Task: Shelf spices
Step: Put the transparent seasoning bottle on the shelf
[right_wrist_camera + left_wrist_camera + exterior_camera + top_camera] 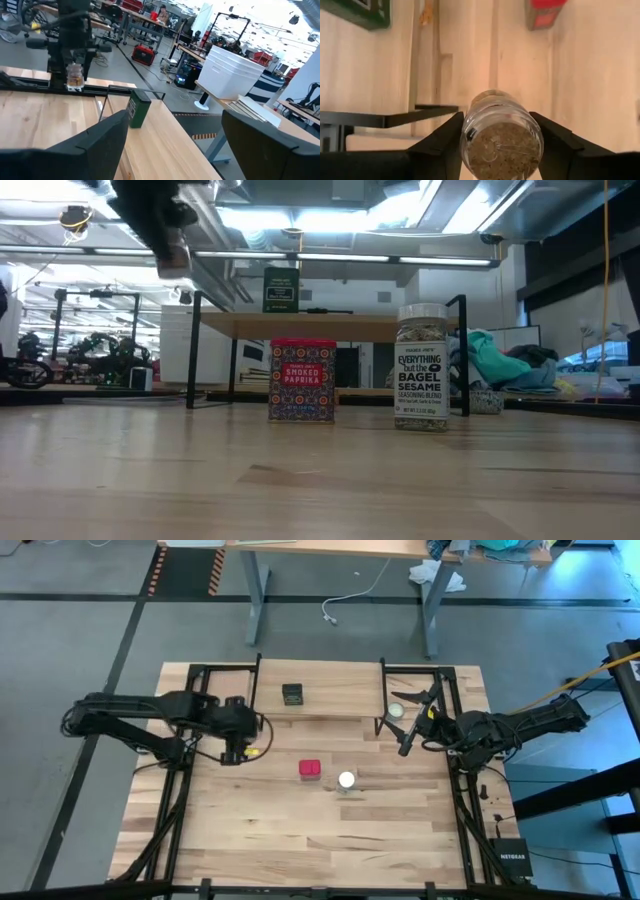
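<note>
A clear spice jar is clamped between the left gripper fingers, while the right gripper fingers are spread apart with nothing held.

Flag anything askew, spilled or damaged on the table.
Nothing stands out. The paprika box and bagel-seasoning jar stand upright on the table; the dark tin sits squarely on the shelf. No spill shows.
</note>
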You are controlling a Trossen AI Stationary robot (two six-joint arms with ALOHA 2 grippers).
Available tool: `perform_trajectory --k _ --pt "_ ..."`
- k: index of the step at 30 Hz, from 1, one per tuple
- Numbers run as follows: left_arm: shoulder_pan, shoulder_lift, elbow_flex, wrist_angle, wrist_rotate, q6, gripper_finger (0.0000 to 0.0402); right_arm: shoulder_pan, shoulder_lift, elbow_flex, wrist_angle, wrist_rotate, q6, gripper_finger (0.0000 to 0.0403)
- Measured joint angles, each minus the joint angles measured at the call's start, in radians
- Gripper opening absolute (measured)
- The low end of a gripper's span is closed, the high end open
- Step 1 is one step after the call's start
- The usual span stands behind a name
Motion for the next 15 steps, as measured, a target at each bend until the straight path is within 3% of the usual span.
perform_trajectory --k 4,15 --pt "0.022 0.075 0.029 0.014 -0.001 0.060 0.0175 -0.017 0.009 0.000 0.005 -0.001 0.000 0.0326" --pt "0.183 0.215 0.287 -0.037 -0.046 0.318 0.0175 -0.053 0.035 0.000 0.003 -0.063 0.018 0.0326"
